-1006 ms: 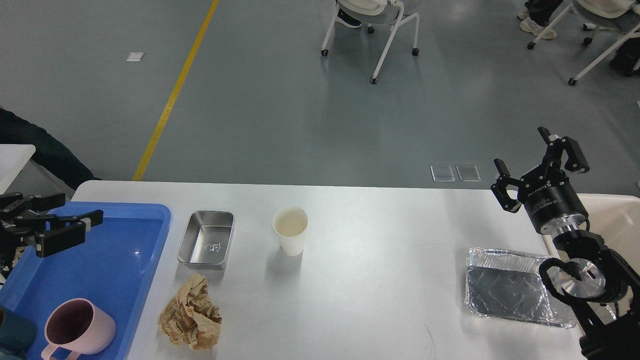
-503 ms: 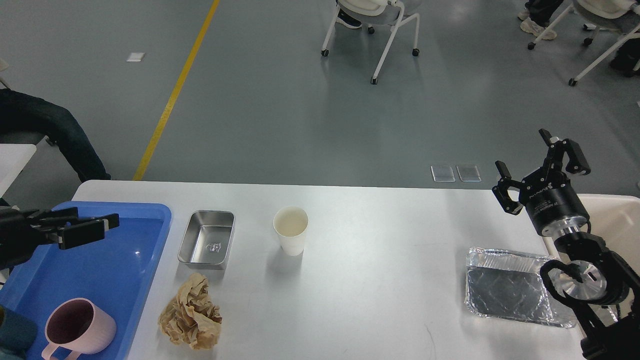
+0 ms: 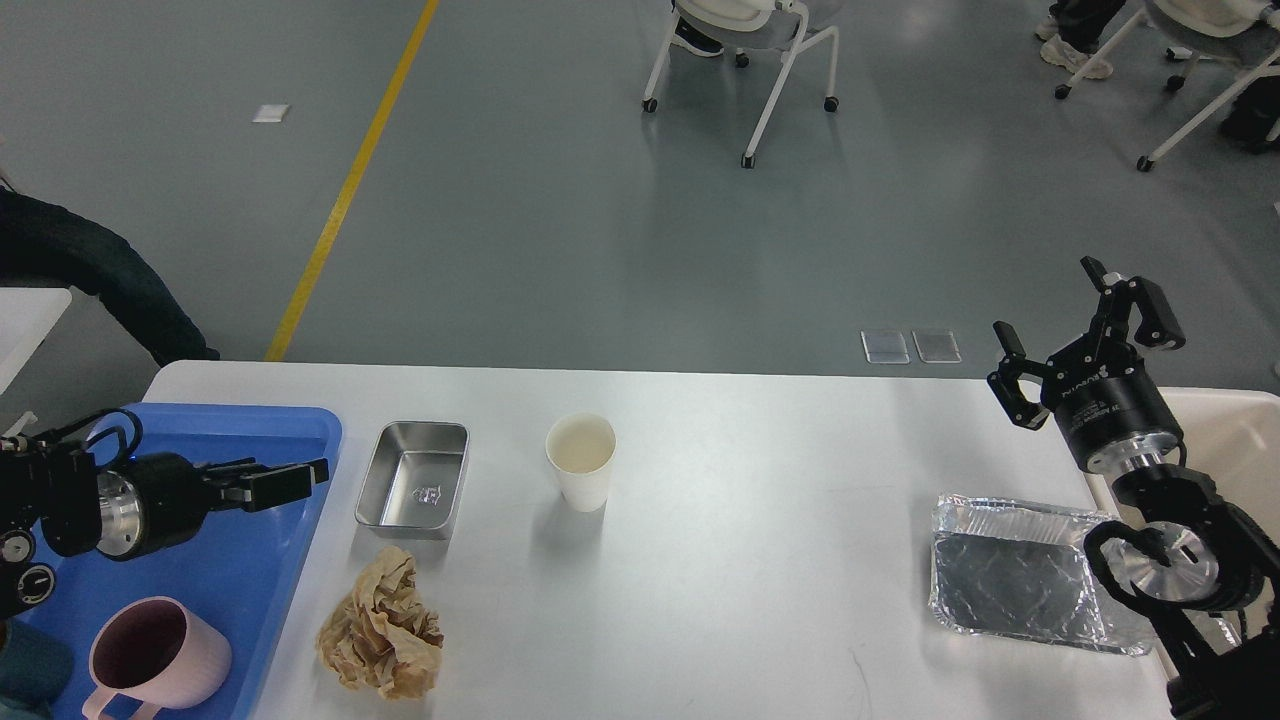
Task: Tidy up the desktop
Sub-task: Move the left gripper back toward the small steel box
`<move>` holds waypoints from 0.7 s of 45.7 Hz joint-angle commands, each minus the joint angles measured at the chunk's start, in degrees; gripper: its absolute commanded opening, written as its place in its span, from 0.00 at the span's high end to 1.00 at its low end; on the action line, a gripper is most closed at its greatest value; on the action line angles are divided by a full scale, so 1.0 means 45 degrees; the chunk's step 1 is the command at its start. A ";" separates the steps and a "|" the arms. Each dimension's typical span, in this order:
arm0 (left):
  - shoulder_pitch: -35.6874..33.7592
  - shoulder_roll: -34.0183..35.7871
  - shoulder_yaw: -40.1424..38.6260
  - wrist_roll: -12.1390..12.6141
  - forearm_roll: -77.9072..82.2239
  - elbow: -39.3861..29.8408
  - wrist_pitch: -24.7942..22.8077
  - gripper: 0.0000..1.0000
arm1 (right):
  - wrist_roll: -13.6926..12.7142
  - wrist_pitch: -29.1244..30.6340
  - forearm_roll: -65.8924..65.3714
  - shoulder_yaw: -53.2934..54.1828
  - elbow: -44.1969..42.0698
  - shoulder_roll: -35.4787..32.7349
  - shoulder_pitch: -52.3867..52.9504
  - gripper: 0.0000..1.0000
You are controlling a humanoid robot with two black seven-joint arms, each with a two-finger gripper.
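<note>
Worktop of smooth white laminate with rounded corners fills the lower half of the view, wide and glossy. At its left end lies a shallow blue plastic tray, holding a matte pink mug with a loop handle. Just right of the tray sits a small rectangular brushed-steel pan, and nearer the front edge a crumpled wad of brown paper. A white paper cup stands upright near the middle. Toward the right end rests a crinkled rectangular foil tray, shiny and creased.

Left gripper reaches horizontally over the tray, pointing toward the steel pan; its fingers overlap from this angle, so I cannot tell whether they are parted. Right gripper is raised above the far right corner, fingers spread wide, grasping nothing.
</note>
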 commanded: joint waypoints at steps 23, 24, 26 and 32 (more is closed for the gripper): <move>0.0242 -0.4282 0.0044 0.0081 0.0020 0.4039 -0.0110 0.12 | -0.0001 0.0001 0.0012 0.0052 -0.0023 -0.0176 -0.0117 0.00; 0.0243 -0.4380 0.0044 0.0081 0.0020 0.4176 -0.0110 0.12 | -0.0001 0.0001 0.0012 0.0052 -0.0023 -0.0195 -0.0136 0.00; 0.0243 -0.4517 0.0102 0.0081 0.0020 0.4411 -0.0110 0.12 | -0.0001 0.0001 0.0012 0.0071 -0.0023 -0.0274 -0.0195 0.00; 0.0223 -0.4654 0.0142 0.0100 0.0020 0.4529 -0.0110 0.12 | -0.0001 0.0020 -0.0007 0.0110 -0.0043 -0.0332 -0.0215 0.00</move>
